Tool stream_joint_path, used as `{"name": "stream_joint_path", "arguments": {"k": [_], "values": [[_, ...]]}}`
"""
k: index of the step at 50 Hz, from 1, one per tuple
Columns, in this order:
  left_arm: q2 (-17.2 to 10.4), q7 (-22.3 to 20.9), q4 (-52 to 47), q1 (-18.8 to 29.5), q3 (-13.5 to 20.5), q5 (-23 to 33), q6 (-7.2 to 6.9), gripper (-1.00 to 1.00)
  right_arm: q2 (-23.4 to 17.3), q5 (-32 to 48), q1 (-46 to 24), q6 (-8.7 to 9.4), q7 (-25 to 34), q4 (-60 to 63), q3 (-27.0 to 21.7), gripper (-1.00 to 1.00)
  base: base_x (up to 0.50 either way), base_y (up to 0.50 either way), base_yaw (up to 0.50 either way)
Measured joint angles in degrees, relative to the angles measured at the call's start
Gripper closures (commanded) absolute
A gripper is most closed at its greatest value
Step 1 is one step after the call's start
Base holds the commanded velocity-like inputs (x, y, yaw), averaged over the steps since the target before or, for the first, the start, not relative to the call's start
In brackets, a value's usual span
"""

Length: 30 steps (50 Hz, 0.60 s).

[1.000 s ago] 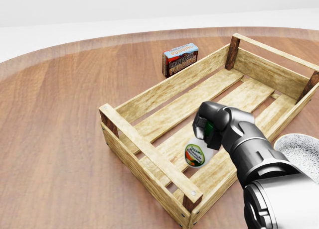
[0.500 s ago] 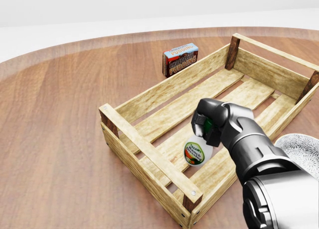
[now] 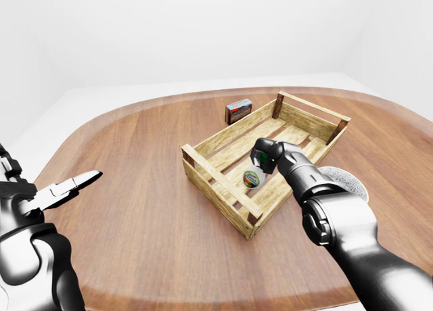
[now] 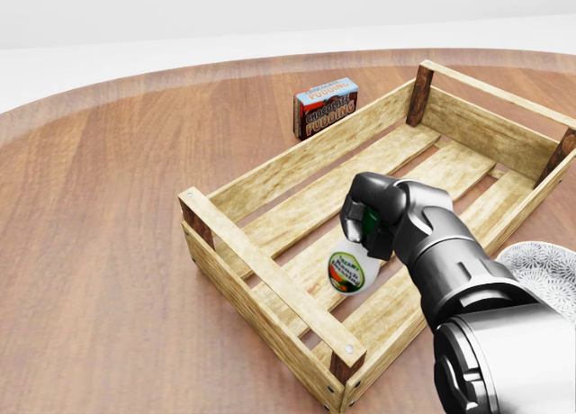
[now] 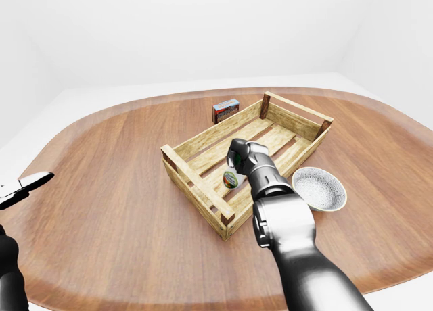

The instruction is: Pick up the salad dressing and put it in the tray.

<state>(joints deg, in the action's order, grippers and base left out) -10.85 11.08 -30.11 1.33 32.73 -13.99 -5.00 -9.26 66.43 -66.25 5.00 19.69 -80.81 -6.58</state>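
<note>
Wooden tray [image 4: 270, 175] — salad dressing [image 4: 352, 268] held inside it, placing step.
Head view: your right hand [image 4: 378, 216] grips the bottle's neck, base near the slats — lower, then let go. Left-eye view: left hand [image 3: 64, 188] splayed, idle, well apart. Right-eye view: bowl [image 5: 318, 188] beside the tray; withdraw upward.

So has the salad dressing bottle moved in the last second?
Yes. In the head view the salad dressing, held in the right hand, has shifted slightly left and up the picture, measured against the wooden tray's near rail.
</note>
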Motion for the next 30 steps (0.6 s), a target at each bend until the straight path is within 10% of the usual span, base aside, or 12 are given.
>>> {"name": "stream_joint_path", "arguments": {"k": [30], "values": [[0.06, -0.08, -0.50, -0.11, 0.25, -0.46, 0.00, -1.00, 0.82, 0.64, -0.69, 0.00, -0.49, -0.04, -0.25, 1.00, 0.00, 0.00, 0.00]]}}
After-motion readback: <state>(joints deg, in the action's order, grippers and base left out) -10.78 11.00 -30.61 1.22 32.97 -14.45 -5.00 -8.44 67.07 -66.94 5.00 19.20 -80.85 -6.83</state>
